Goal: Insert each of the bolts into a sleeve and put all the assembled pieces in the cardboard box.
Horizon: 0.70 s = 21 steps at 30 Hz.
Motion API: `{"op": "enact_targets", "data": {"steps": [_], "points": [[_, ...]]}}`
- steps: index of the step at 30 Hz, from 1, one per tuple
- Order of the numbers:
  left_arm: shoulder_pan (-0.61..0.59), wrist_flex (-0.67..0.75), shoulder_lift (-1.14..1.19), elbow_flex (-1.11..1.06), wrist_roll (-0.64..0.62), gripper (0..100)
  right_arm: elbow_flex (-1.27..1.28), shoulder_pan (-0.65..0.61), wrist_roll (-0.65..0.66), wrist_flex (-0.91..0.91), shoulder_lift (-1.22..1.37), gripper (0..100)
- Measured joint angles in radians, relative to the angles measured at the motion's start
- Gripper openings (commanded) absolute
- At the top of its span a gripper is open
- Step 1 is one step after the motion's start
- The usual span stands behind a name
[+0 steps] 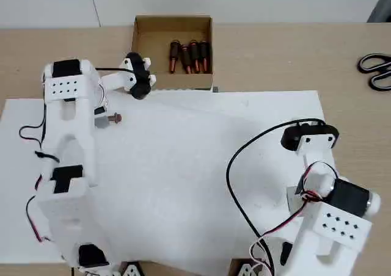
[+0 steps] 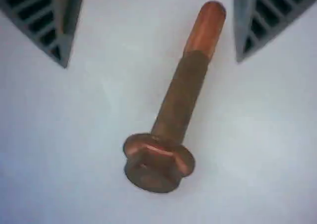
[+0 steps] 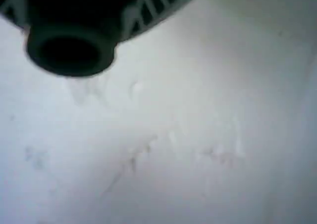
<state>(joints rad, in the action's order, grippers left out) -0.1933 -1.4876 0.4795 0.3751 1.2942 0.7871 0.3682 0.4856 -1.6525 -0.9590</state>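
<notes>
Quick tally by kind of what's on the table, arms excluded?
copper pieces in the cardboard box: 4
loose bolt on the white sheet: 1
cardboard box: 1
scissors: 1
white sheet: 1
Total: 8

Coppery metal bolt, glossy tip; matt white sheet, faintly rough.

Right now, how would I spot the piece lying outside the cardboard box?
Find the white sheet, then its far edge by the cardboard box. There a copper-coloured bolt lies flat beside the left arm. Unlike the four pieces in the box, it lies alone on the sheet.
</notes>
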Motion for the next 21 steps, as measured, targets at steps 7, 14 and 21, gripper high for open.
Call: {"op": "enact_targets", "data": {"steps": [7, 14, 21], "points": [[0.000, -0.020, 0.178, 0.206, 0.000, 20, 0.000, 0.000, 0.000, 0.000, 0.000, 0.4], [0.000, -0.141, 0.368, 0.433, 0.000, 20, 0.000, 0.000, 0.000, 0.000, 0.000, 0.4], [-0.003, -0.233, 0.496, 0.598, 0.000, 14, 0.000, 0.000, 0.000, 0.000, 0.000, 0.4]]}}
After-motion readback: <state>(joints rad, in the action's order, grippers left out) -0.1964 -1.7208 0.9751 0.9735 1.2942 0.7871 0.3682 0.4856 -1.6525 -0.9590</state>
